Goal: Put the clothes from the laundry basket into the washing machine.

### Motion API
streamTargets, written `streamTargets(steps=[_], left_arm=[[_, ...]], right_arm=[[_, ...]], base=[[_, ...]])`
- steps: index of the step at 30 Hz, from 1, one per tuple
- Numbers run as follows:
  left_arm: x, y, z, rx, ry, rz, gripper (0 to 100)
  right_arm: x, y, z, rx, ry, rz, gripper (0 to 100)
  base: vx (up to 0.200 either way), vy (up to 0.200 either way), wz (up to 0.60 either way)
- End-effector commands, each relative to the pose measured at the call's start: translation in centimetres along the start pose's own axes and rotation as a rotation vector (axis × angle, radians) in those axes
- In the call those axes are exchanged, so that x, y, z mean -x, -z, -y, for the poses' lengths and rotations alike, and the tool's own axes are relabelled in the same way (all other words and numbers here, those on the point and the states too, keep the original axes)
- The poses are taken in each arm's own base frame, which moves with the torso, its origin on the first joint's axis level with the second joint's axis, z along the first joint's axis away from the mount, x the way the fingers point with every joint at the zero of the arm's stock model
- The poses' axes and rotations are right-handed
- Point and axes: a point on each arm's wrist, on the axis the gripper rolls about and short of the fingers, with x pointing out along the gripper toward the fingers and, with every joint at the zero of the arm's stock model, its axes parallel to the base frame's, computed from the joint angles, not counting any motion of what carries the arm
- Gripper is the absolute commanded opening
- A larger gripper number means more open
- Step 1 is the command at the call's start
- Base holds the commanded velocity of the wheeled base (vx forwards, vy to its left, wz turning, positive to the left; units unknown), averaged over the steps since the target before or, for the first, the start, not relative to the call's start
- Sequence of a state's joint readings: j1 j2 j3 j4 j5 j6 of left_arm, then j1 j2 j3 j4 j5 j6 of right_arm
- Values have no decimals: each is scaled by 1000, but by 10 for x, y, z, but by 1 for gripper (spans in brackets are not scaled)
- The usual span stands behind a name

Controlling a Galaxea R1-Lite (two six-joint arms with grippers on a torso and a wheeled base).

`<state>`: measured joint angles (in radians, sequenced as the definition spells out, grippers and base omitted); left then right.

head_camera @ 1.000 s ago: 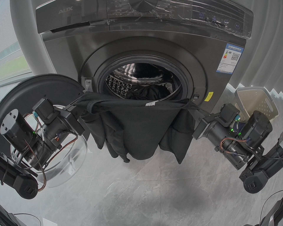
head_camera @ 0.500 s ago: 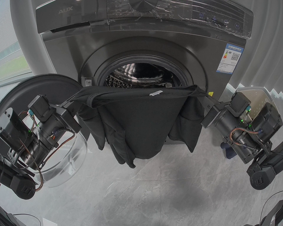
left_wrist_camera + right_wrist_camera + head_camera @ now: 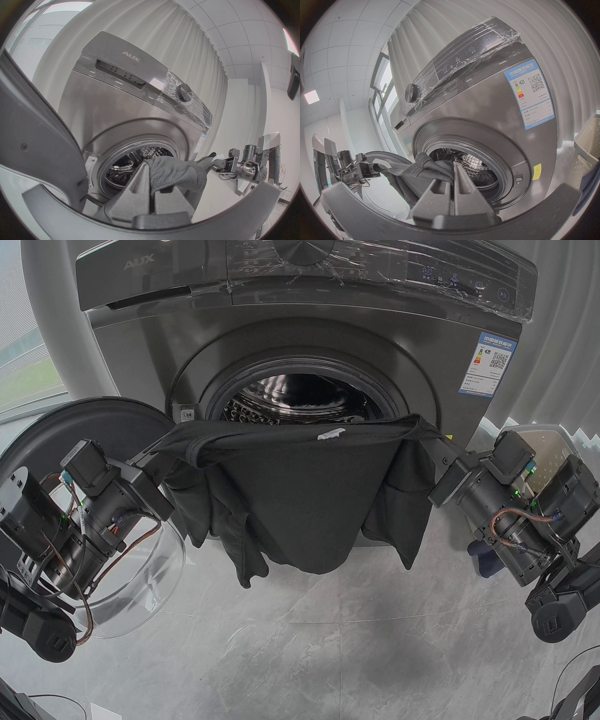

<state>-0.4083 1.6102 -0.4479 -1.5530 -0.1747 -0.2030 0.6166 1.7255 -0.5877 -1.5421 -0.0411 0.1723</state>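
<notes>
Together, both arms extend level before the washing machine [image 3: 300, 327], left gripper [image 3: 149, 459] and right gripper [image 3: 439, 449] each clamped on a black garment [image 3: 300, 496] stretched across its open mouth.

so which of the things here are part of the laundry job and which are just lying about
Part of the job:
- black garment, stretched between left gripper and right gripper
- washing machine, its door open
- laundry basket beside the machine

Just there:
- label sticker on the machine's front
- curtain behind
- window
</notes>
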Motion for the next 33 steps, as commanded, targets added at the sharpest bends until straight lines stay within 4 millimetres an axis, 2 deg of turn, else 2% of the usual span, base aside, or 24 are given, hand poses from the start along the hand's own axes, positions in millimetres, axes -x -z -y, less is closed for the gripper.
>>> streamTargets(steps=[1,4,8,12,16,23,29,33], left_arm=[[-2,4,10,10,60,-13,0],[-3,6,23,30,129,-23,0],[-3,12,25,39,168,-53,0],[-11,28,20,28,157,-95,0],[-20,19,5,-13,107,-46,0],[-19,11,-4,-24,76,-22,0],[-18,10,-5,-26,75,-17,0],[-23,8,3,-15,86,1,0]], right_arm=[[1,-1,1,7,3,0,0],[0,-2,1,7,2,6,0],[2,5,-3,-8,-9,-20,0],[2,3,-5,-16,-8,-15,0],[5,5,-1,-9,7,-26,0],[5,1,4,2,22,-11,0],[7,0,3,1,24,-14,0],[10,-3,2,-4,22,-11,0]], base=[[0,0,0],[0,0,0],[0,0,0],[0,0,0],[0,0,0],[0,0,0],[0,0,0],[0,0,0]])
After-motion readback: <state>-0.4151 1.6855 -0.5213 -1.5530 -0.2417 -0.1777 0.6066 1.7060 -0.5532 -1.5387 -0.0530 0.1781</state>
